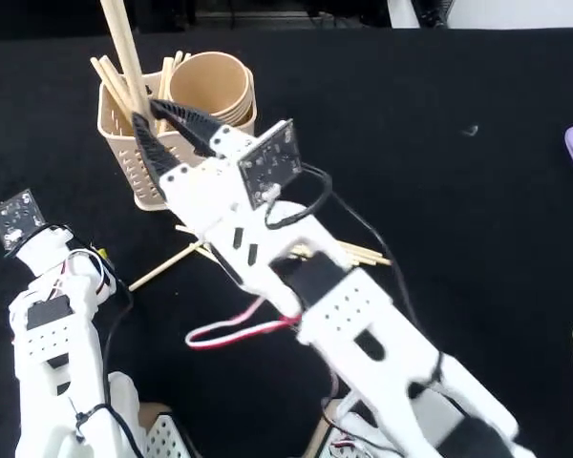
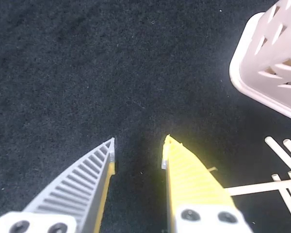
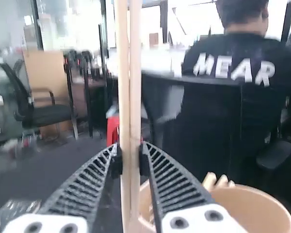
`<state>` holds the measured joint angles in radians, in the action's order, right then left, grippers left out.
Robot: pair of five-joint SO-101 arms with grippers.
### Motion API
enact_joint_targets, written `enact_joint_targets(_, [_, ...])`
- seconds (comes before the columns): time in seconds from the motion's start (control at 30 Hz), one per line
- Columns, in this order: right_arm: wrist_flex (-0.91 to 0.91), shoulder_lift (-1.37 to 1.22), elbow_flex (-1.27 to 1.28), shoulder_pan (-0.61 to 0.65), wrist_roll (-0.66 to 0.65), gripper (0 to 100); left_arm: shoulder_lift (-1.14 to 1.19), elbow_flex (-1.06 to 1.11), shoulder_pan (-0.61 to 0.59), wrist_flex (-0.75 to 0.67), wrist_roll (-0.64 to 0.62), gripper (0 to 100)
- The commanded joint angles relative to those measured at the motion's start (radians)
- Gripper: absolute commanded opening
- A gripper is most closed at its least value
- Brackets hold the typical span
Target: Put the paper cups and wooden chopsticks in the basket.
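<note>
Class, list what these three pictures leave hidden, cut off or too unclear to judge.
High view: loose chopsticks on the table, count hidden under the right arm.
Right wrist view: held chopsticks, upper ends cut off by the edge.
High view: paper cups, number in the stack too close to count.

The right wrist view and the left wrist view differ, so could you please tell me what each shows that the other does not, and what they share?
Right wrist view: the right end effector shut on a pair of long pale wooden chopsticks held upright, a round tan paper cup close by, a room behind. Left wrist view: the left end effector open over the black cloth table, a corner of the cream slotted plastic basket, loose pale wooden chopsticks lying flat nearby. Shared: each arm's own ribbed end effector, and wooden chopsticks, though different ones.
</note>
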<state>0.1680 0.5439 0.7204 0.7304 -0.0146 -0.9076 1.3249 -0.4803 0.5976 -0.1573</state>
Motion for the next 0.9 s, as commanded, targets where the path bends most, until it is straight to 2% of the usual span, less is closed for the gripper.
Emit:
enact_joint_targets(0.0, [0.181,-0.127,-0.051,0.002,-0.017,1.1,-0.018,-0.004,0.005,-0.014,-0.005,16])
enact_joint_targets(0.1, [0.267,-0.262,-0.131,-0.025,-0.049,1.1,-0.018,-0.002,0.005,-0.012,-0.005,16])
enact_joint_targets(0.3, [0.285,-0.46,-0.242,-0.046,-0.086,1.1,-0.018,-0.002,0.005,-0.012,-0.005,16])
enact_joint_targets(0.87, [0.287,-0.513,-0.269,-0.095,-0.089,1.1,-0.018,-0.002,0.007,-0.014,-0.005,16])
